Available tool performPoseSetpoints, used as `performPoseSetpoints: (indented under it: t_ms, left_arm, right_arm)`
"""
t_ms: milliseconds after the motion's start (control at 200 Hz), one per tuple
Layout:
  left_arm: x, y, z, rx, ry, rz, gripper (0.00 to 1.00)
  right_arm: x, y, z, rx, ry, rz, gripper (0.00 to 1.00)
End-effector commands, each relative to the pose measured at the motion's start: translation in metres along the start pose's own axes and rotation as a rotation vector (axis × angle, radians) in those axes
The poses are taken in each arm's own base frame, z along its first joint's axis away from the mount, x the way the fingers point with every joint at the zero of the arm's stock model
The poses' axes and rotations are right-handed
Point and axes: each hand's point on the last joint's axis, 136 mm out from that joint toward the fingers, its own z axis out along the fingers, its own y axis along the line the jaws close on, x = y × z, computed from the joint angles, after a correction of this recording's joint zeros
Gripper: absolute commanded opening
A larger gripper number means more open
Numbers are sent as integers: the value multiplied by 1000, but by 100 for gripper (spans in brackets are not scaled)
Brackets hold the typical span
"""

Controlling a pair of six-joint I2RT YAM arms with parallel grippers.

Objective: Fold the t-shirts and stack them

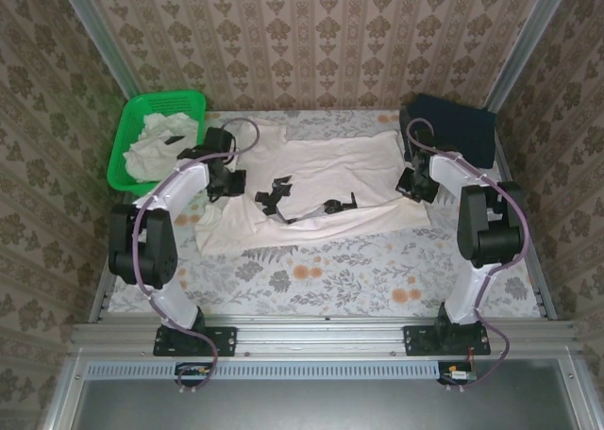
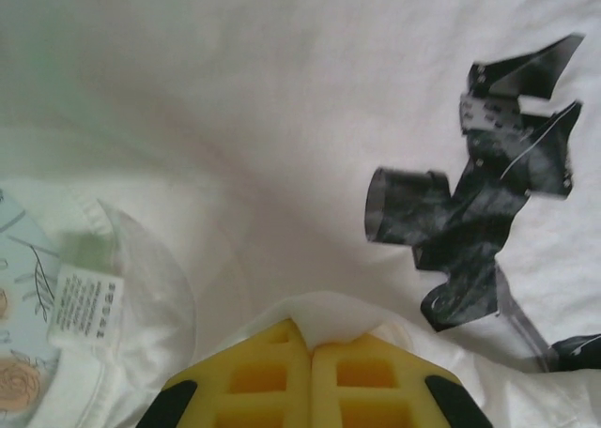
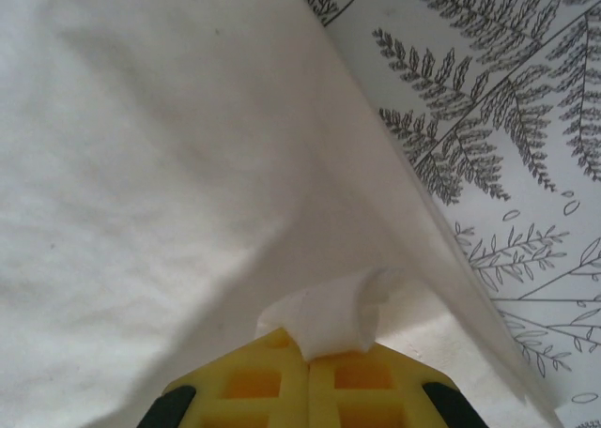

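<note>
The t-shirt (image 1: 321,180) lay spread across the middle of the table (image 1: 330,270) with its black graphic (image 1: 276,196) facing up, and more t-shirts (image 1: 156,142) sat crumpled in the green basket (image 1: 127,157) at the far left corner. From above, you had both arms bent high at the elbow with their forearms angled down. The left gripper (image 1: 224,180) was at the shirt's left end and the right gripper (image 1: 412,183) at its right end, just in front of a dark cloth (image 1: 453,128). On the left wrist camera, the left gripper (image 2: 310,348) was pressed together on a small peak of the t-shirt (image 2: 235,118), near the collar and its label (image 2: 84,306), with the graphic (image 2: 479,212) off to the right. On the right wrist camera, the right gripper (image 3: 308,348) was likewise pinching a little curl of the t-shirt (image 3: 160,165) at its edge, and the fern-printed table cover (image 3: 507,118) lay bare beside it. Both bites looked shallow, so the thin cotton could have slipped out if you lifted fast or pulled the ends apart. If one arm had risen ahead of the other, the cloth would likely have been dragged askew and the fold spoiled. I could not tell whether either pinch held one layer or two, and a single layer would have left the underside behind on the table.
</note>
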Motion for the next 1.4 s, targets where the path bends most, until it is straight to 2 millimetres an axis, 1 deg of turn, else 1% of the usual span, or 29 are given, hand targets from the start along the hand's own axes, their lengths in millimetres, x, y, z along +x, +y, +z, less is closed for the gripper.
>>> performPoseSetpoints:
  t_ms: [0, 110, 245, 315, 400, 450, 500, 560, 620, 680, 785, 875, 910, 940, 995, 1035, 1080, 1095, 1115, 1195, 1290, 1395]
  left_arm:
    - [-17, -2, -10, 15, -17, 34, 0]
    - [-25, 1, -6, 12, -19, 23, 0]
    - [-24, 5, 7, 14, 17, 9, 0]
    - [-22, 10, 10, -5, 35, 3, 0]
    - [-21, 15, 9, -10, 31, -1, 0]
    - [-21, 18, 12, -7, 34, -10, 0]
    - [-21, 19, 12, -5, 46, -16, 0]
    - [-20, 19, 7, -7, 57, -17, 0]
    - [-16, 18, -4, -9, 53, -22, 0]
    - [-10, 15, -21, -7, 32, -26, 0]
    - [3, 9, -60, -3, -37, -39, 0]
    - [19, 3, -91, 5, -100, -45, 0]
    - [24, 1, -106, 7, -136, -45, 0]
    - [31, -1, -113, 3, -150, -41, 0]
    - [42, -1, -134, -4, -194, -47, 0]
    - [52, -2, -143, -5, -211, -50, 0]
    - [64, -4, -151, 1, -225, -55, 0]
    - [69, -3, -153, -2, -226, -57, 0]
    - [74, -4, -154, -1, -228, -60, 0]
    - [95, -6, -160, 3, -228, -63, 0]
    - [119, -6, -161, 4, -223, -72, 0]
    - [135, -8, -158, 26, -227, -79, 0]
  right_arm:
    - [-9, -7, -7, 22, -14, -9, 5]
    - [-16, -13, -5, 37, -29, 2, 5]
    - [-16, -20, 8, 48, -14, 19, 4]
    - [-15, -15, 8, 10, 11, 18, 4]
    - [-17, -20, 6, 17, -10, 20, 6]
    - [-17, -17, 9, 1, -4, 22, 6]
    - [-14, -14, 11, -8, 28, 22, 5]
    - [-10, -12, 8, -29, 32, 22, 3]
    - [-5, -11, 1, -56, 18, 21, 3]
    - [2, -13, -9, -74, 19, 16, 3]
    - [19, -14, -27, -120, 21, -4, 4]
    - [36, -18, -40, -125, 23, -25, 4]
    - [43, -21, -44, -126, 27, -29, 4]
    - [49, -23, -48, -131, 27, -32, 4]
    - [60, -28, -57, -134, 20, -40, 4]
    - [66, -31, -63, -139, 9, -40, 4]
    - [73, -35, -70, -150, -5, -34, 4]
    - [76, -36, -69, -150, 2, -32, 3]
    - [78, -36, -78, -170, -22, -31, 3]
    - [88, -38, -91, -216, -45, -23, 3]
    - [99, -43, -105, -246, -70, -21, 3]
    - [107, -47, -112, -264, -96, -16, 4]
